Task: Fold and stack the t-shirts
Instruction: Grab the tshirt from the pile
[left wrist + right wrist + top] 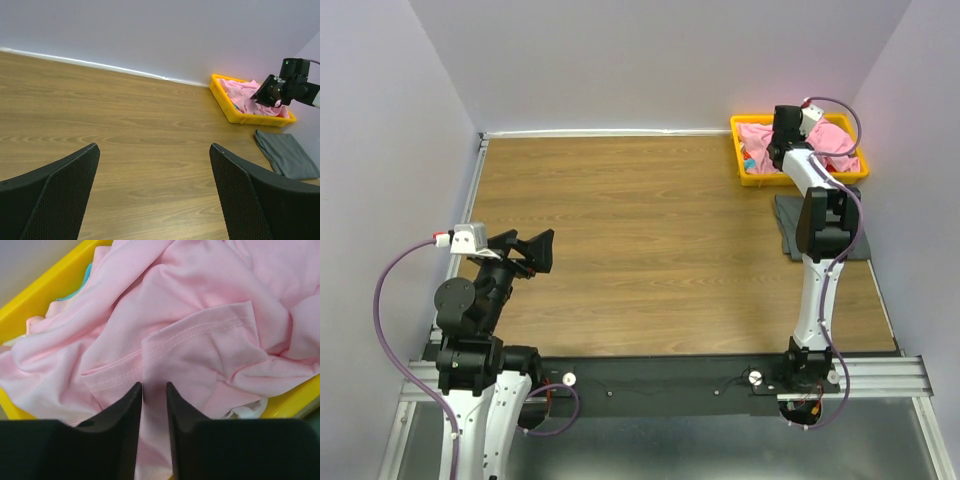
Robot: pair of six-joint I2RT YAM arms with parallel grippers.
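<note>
Pink t-shirt (200, 340) lies crumpled on top of the heap in the yellow tray (737, 150), at the far right corner of the counter (640, 230). Right gripper (154, 388) is right over it, jaws narrow, still closing over the pink cloth beside a stitched hem. Reads as the pick: next the jaws close. Dark grey t-shirt (788, 228) lies flat just in front of the tray. Left gripper (154, 148) is wide, empty and well apart, so the right arm is nearer.

Yellow tray (737, 150) at far right, wooden table (650, 240)
</note>
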